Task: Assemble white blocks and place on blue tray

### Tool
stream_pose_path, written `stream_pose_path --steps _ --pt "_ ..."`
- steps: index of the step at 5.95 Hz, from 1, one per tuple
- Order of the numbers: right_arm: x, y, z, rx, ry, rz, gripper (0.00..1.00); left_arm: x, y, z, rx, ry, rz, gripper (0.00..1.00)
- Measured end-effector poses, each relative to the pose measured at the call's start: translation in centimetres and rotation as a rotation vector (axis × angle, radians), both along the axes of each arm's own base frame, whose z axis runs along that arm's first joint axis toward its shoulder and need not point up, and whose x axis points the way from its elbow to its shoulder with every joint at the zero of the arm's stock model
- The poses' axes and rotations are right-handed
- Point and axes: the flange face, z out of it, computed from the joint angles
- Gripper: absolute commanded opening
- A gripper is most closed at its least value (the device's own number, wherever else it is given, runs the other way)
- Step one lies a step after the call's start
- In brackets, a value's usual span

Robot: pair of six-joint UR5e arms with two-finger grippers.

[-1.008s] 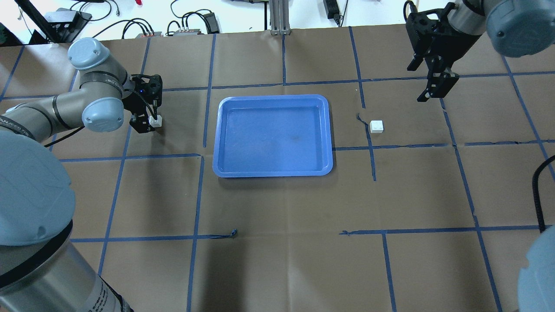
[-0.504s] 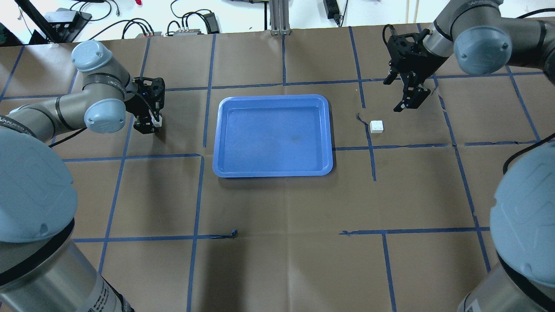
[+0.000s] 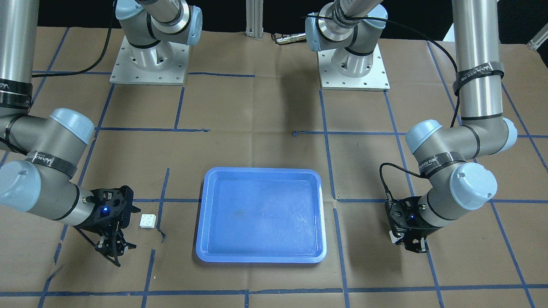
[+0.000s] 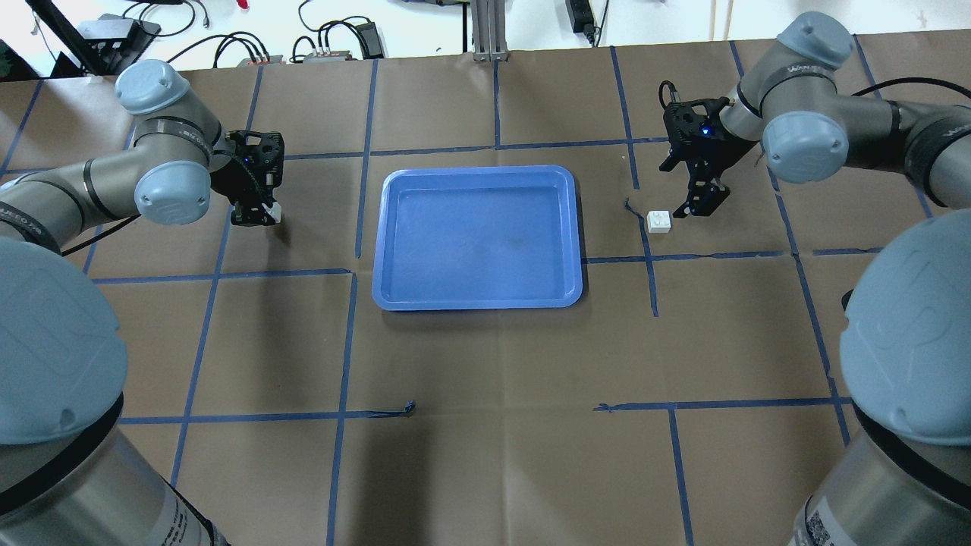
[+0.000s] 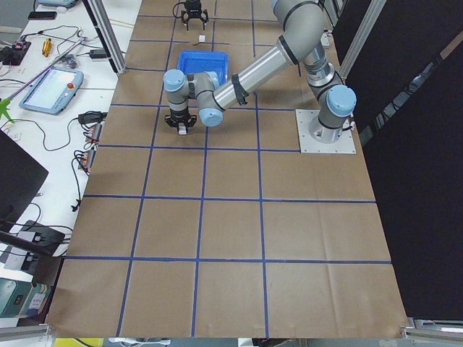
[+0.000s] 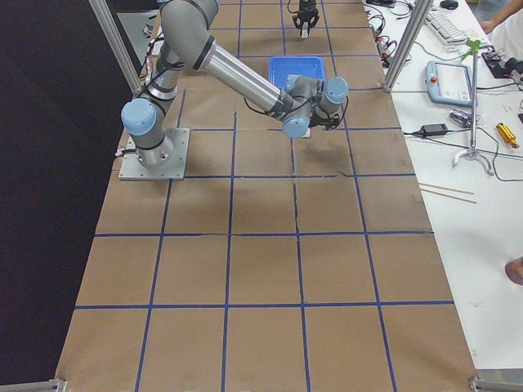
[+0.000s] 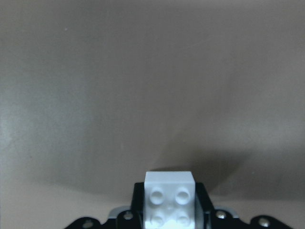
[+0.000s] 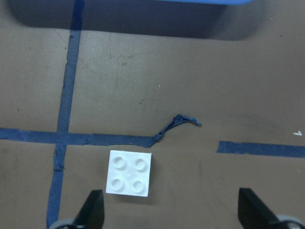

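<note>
The blue tray (image 4: 470,250) lies flat in the middle of the overhead frame. It is a shallow rectangle of smooth plastic with rounded corners and a raised, paler rim, and nothing lies in it.

To its right in that frame, well apart from the rim, a white block (image 4: 659,221) sits on the tabletop (image 4: 485,364). It is a small, glossy square with four round studs facing up. Just beside it, a torn strip of blue tape (image 8: 176,125) curls up off the surface.

The right end effector (image 4: 699,203) hovers just right of this block with its two dark fingers spread wide, gripping nothing. In its wrist view the block lies just beyond the tips, close to the left-hand finger (image 8: 93,210) (no contact shows).

At the left of the overhead frame, apart from the tray, the left end effector (image 4: 264,217) is clenched on a second white block (image 7: 170,202). This one has the same four-stud form, and its studded face is turned toward the wrist camera.

The tabletop is covered in matte brown paper, faintly creased and crossed by a grid of blue tape lines (image 4: 343,341).
</note>
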Motion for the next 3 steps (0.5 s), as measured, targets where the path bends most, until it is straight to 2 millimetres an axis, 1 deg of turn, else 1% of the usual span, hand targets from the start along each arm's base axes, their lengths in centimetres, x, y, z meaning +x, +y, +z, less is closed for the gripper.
stream_pose_path --steps 1,2,3 --pt "0.2 0.6 -0.9 -0.003 -0.005 -0.024 1.0 -1.8 0.1 1.3 -0.005 -0.001 -0.008 0.0" --pt "0.3 1.3 -1.5 -0.012 -0.005 -0.04 1.0 -7.2 0.2 3.0 -0.013 -0.017 -0.03 0.0" --pt "0.2 2.2 -1.9 -0.026 -0.001 -0.056 1.0 -14.1 0.6 4.3 -0.013 -0.036 -0.04 0.0"
